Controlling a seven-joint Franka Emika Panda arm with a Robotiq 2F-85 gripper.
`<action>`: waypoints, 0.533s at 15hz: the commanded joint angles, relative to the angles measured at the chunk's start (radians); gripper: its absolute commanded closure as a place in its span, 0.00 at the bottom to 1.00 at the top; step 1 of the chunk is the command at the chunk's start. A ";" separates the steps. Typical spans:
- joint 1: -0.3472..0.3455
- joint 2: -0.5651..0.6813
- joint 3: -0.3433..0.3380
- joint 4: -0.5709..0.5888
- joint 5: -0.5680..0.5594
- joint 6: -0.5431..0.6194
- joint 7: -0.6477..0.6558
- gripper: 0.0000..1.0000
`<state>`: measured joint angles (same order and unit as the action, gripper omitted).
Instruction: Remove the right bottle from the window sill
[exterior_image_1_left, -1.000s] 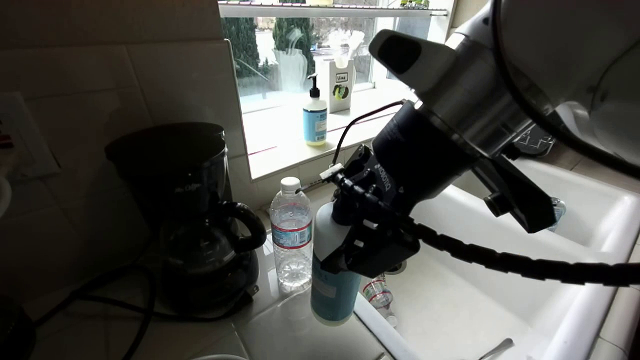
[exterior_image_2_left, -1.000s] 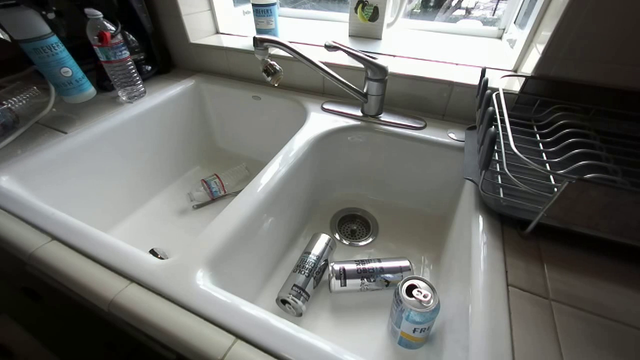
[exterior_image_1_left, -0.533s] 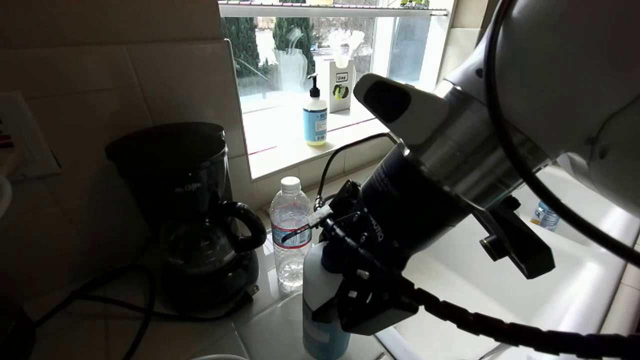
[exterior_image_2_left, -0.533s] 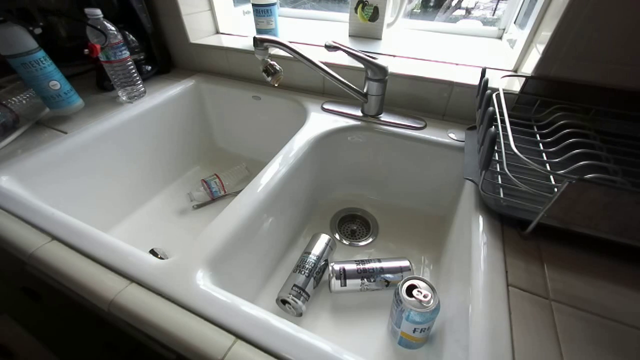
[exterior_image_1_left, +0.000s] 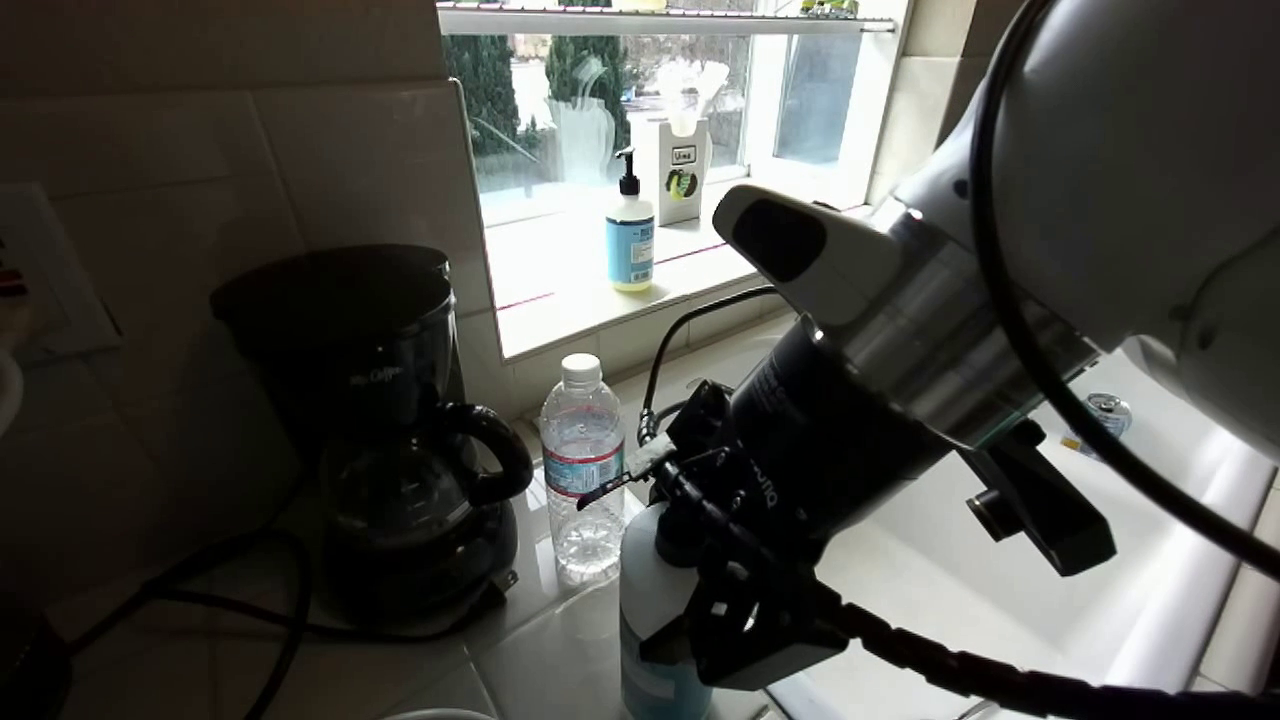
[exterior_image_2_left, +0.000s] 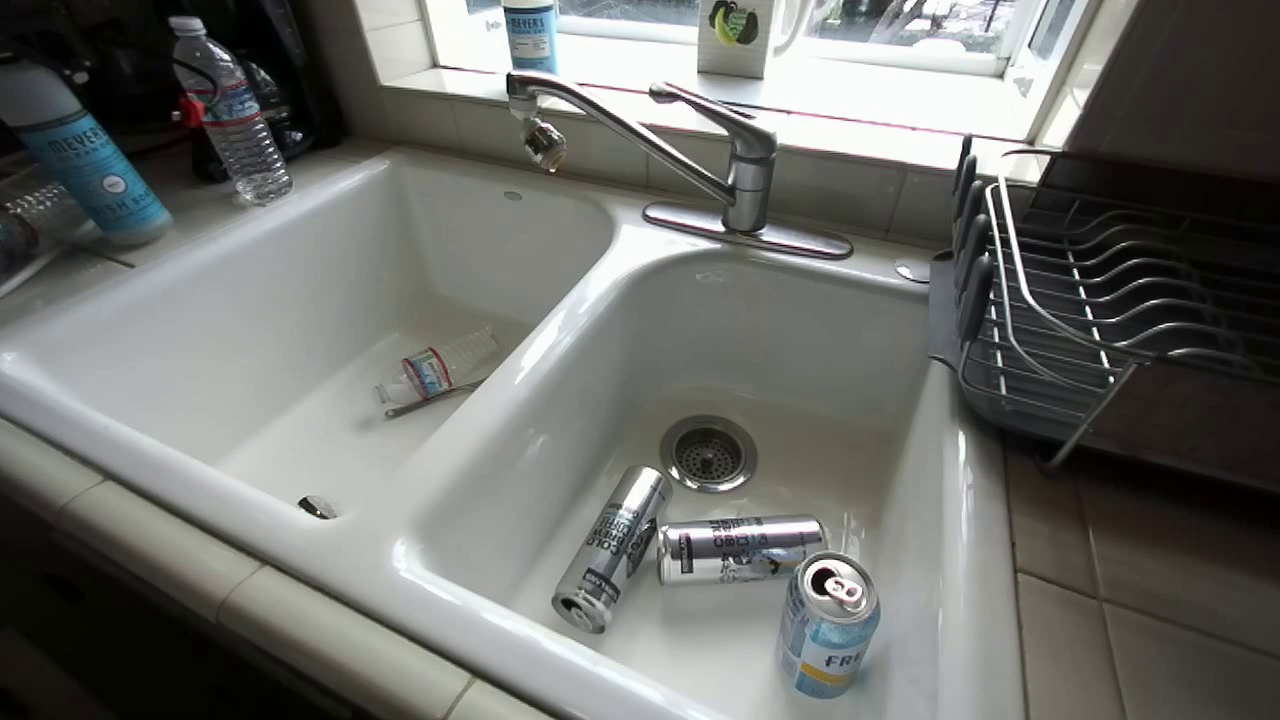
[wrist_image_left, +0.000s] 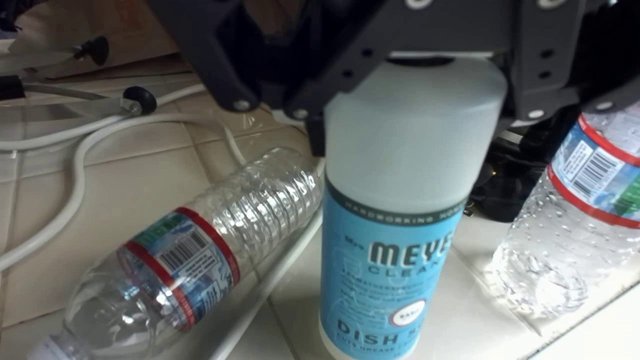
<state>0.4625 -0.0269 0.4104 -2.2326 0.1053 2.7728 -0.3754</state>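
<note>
milky grey over blue, dark band between, dark lettering below, black at the top, on the soap bottle (wrist_image_left: 397, 220). black over the gripper (wrist_image_left: 412, 115) and the coffee maker (exterior_image_1_left: 380, 430). white along the sill (exterior_image_1_left: 545, 318). clear, with white top and red-edged blue middle, on the upright water bottle (exterior_image_1_left: 582, 460). white, blue and pale yellow in tiers under black on the pump bottle (exterior_image_1_left: 630, 245). yellow-and-green print on the pale container (exterior_image_2_left: 738, 40). black lettering on the silver cans (exterior_image_2_left: 740, 548).

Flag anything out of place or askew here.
Two silver cans and a clear bottle lie on their sides in the sink; a second bottle lies on the counter. Odd because they seem discarded rather than put away.
</note>
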 joint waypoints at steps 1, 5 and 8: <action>-0.005 -0.011 0.006 -0.024 0.001 0.029 0.020 0.35; -0.009 -0.021 0.005 -0.026 -0.008 0.023 0.039 0.01; -0.008 -0.043 0.009 -0.024 -0.028 0.001 0.085 0.00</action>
<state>0.4578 -0.0338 0.4100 -2.2336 0.1046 2.7735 -0.3505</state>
